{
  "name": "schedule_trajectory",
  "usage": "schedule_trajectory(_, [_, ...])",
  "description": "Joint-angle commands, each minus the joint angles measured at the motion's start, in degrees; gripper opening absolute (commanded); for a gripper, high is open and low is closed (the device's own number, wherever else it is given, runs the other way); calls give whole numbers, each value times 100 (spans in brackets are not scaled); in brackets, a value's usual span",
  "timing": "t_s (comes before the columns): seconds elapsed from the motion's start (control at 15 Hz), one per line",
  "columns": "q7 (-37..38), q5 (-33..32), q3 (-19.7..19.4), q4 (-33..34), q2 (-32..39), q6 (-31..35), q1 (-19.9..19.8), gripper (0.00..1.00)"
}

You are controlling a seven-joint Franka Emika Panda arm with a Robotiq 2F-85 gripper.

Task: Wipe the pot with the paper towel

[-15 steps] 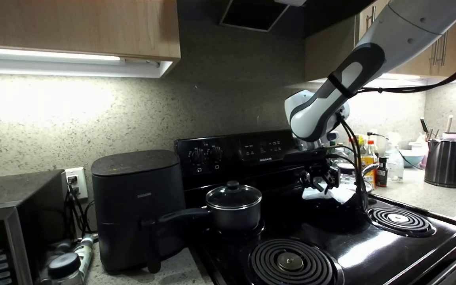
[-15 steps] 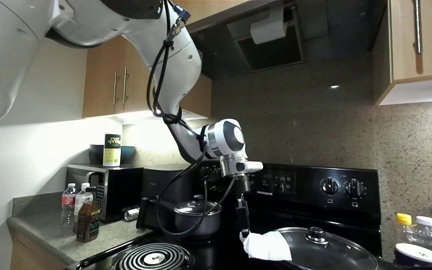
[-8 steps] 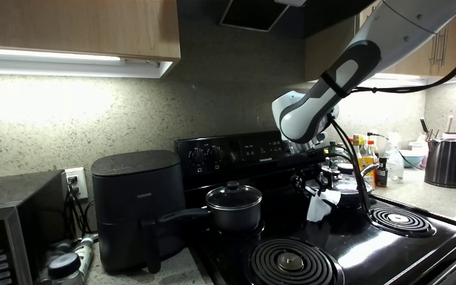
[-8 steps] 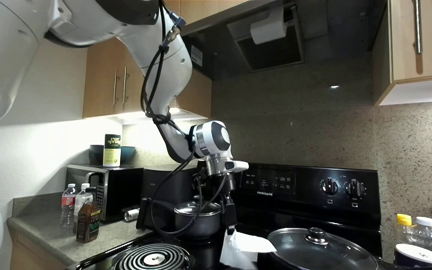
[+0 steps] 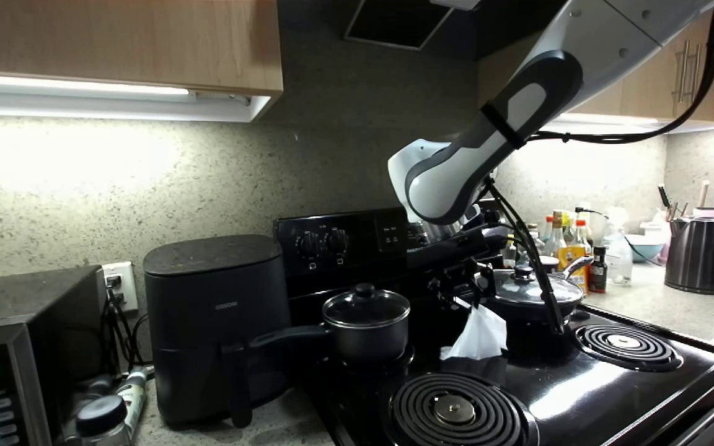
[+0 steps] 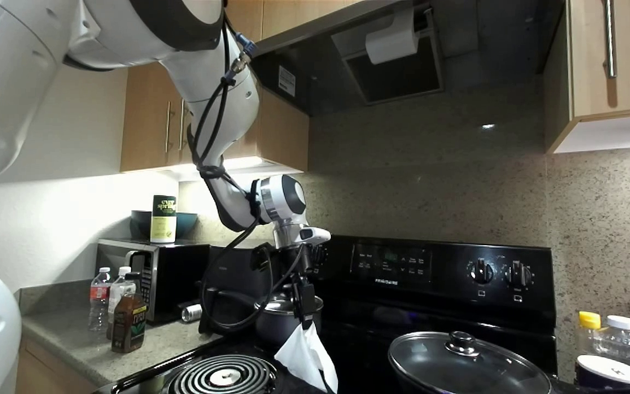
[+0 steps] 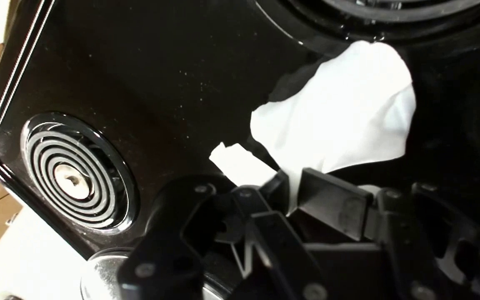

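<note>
The black two-finger gripper [image 7: 293,181] clamps the draped white paper towel [image 5: 480,336], presumably light, limp and best held bunched, with the round dark-grey metal saucepan [image 5: 369,342] at the towel's nine o'clock in an exterior view.

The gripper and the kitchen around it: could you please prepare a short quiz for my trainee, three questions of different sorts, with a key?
1. Multiple choice: what is the gripper holding? (a) a kettle (b) a paper towel (c) a bottle
2. True or false: the small pot has its glass lid on.
3. Fill in: in an exterior view, the Ever Spring canister stands on the ____.

Key: 1 b; 2 true; 3 microwave.
</note>
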Motion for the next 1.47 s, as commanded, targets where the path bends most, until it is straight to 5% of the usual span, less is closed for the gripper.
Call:
schedule_trajectory(0.0, [63, 107, 24, 487, 392, -265, 24, 2])
schedule_trajectory(0.6, [-409, 852, -572, 526, 1052, 486, -896, 2])
schedule_trajectory(1.4, [-878, 770, -541, 541, 919, 554, -622, 2])
